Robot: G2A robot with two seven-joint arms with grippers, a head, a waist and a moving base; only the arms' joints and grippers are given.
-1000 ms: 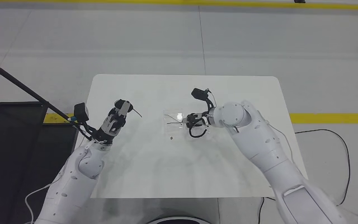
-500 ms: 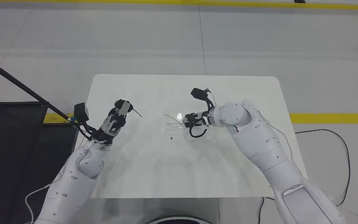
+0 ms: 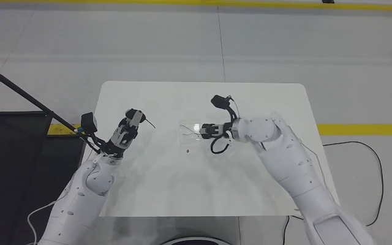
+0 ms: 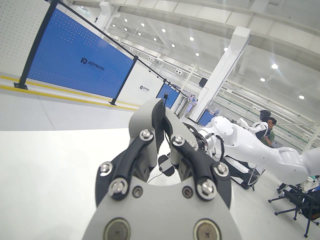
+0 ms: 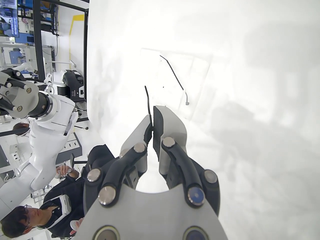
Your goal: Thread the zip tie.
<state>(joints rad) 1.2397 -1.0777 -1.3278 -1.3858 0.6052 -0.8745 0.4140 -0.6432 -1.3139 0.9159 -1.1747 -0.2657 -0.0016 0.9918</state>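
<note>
Zip tie pinched in left gripper at table's nine o'clock; right gripper clenches a black strip; threading not yet begun; next likely needs careful tip-to-head alignment.

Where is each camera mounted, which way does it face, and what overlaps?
Top view: above the arms, facing down on the table; both arms show.
Left wrist view: behind the left tool, facing across the table into the hall.
Right wrist view: behind the right tool, facing down at the clear tray.
Shared: each wrist view shows the other arm.
</note>
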